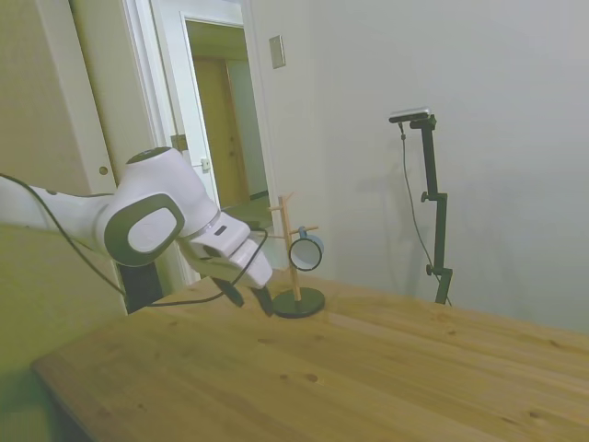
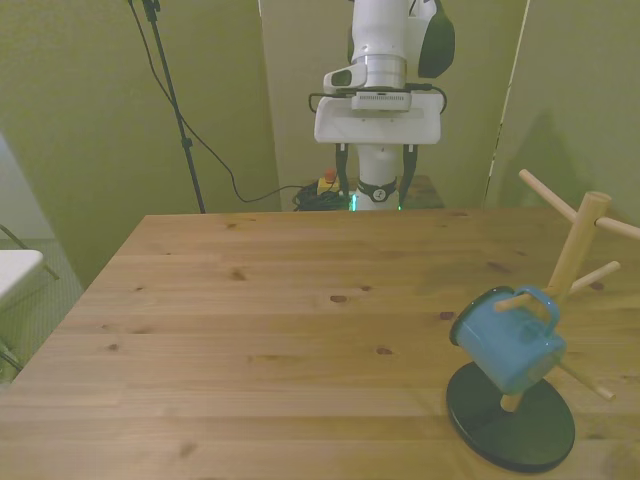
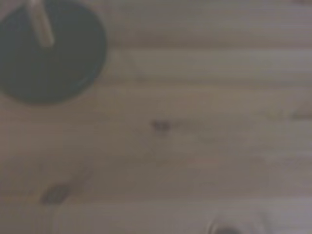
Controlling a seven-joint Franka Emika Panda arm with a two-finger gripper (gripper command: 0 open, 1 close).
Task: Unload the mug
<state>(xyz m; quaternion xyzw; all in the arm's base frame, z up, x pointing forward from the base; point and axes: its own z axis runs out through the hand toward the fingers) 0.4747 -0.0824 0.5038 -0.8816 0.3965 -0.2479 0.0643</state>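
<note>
The mug point(image 2: 503, 341) is a small teal-blue enamel-style vessel with a thin dark rim and a small loop handle. It hangs by that handle on a lower wooden peg of the peg stand point(image 2: 568, 268), in the lower right of the front view. The mug is tilted, with its opening facing the front view's left and slightly up; its body hangs above the stand's round dark base point(image 2: 510, 419) without touching it. In the side view the mug point(image 1: 306, 251) appears near the middle of the frame, showing its pale inside ringed by the dark rim, on the right side of the stand's upright post point(image 1: 292, 250).

The peg stand is made of pale wood with several angled pegs. Its base rests on the wooden tabletop point(image 2: 260, 340).

The tool point(image 1: 248, 296) is empty, its two dark fingers apart and angled downward above the tabletop. In the side view it sits just left of the stand's base; it does not touch the mug. In the front view the tool point(image 2: 376, 188) is at the upper middle of the frame, well apart from the mug.

The wrist view is blurred. It shows wood grain and the dark base point(image 3: 51, 51) with the foot of the post. The mug is not visible there.
</note>
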